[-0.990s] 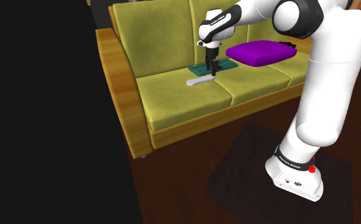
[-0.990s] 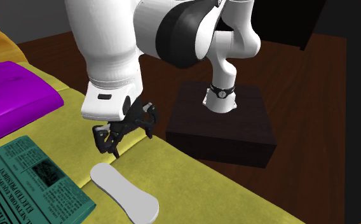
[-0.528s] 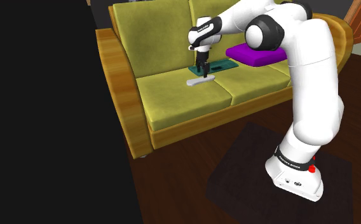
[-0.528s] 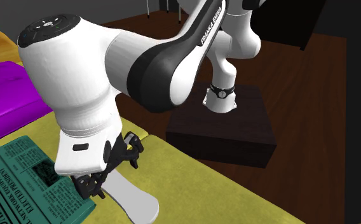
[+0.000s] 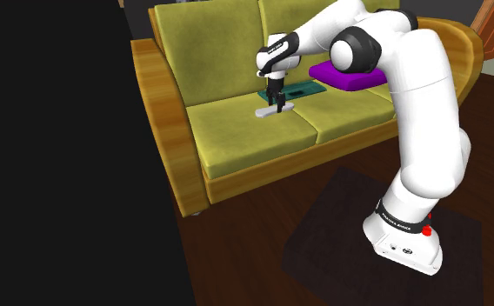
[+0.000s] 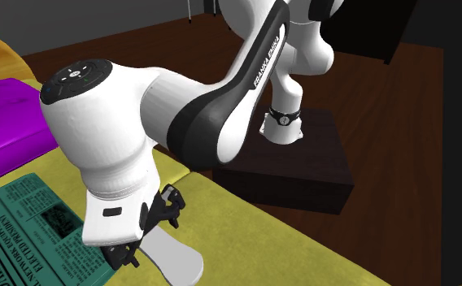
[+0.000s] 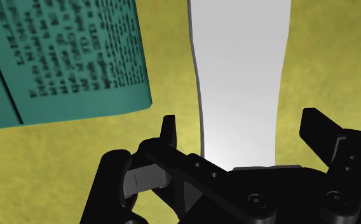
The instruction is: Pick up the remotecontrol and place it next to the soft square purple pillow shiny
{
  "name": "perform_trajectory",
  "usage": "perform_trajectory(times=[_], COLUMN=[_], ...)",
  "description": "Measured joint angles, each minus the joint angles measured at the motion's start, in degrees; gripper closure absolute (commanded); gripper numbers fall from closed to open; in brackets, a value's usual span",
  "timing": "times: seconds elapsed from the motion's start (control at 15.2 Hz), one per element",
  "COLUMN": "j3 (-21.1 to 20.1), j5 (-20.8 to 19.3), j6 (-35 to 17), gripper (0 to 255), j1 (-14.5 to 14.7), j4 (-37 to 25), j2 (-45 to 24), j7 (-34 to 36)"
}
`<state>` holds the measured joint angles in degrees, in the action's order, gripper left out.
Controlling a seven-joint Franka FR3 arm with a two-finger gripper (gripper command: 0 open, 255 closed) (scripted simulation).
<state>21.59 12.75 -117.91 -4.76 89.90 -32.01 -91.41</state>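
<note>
The all-black two-finger pincer [image 7: 243, 133] stands open, its fingers [image 7: 168, 133] spread to either side of the flat, elongated, plain white remote control [image 7: 239, 83] with a gap of yellow cushion showing on each side, so neither finger touches it and it is not held. In the shoulder view the pincer [image 5: 277, 105] points straight down at the remote control [image 5: 264, 113], which lies flat on the seat of the olive-yellow sofa with a wooden frame [image 5: 236, 139]. Just beside the remote control, and apart from it by a narrow strip of cushion, lies a folded teal newspaper with black print [image 7: 65, 57]. In the second exterior view the pincer [image 6: 146, 230] hangs low beneath the white hand, one finger near the newspaper [image 6: 26, 227] and the other above the remote control [image 6: 179, 260], whose rounded end juts out towards that view's right. The flat, square, glossy purple pillow [image 5: 341, 80] rests on the seat further towards the shoulder view's right, beyond the newspaper [image 5: 304, 89] and well apart from the remote control; it also shows at the second exterior view's left edge [image 6: 6, 122]. The white arm rises from a dark box stand [image 6: 302, 175] on a dark wooden floor [image 6: 416, 162]. A black area [image 5: 63, 156] lies at the shoulder view's left.
</note>
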Motion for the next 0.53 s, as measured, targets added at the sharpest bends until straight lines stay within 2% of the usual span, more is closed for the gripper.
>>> perform_trajectory(times=[0.33, 0.4, 0.53], j3=[-0.01, -0.01, -0.02], j5=[0.05, 0.05, 0.05], j6=[-0.28, -0.28, -0.28], gripper=[0, 255, 255], j1=[-0.04, -0.04, -0.04], j4=[0.2, 0.2, 0.2], j2=[-0.07, -0.07, -0.07], j7=[-0.09, -0.09, -0.09])
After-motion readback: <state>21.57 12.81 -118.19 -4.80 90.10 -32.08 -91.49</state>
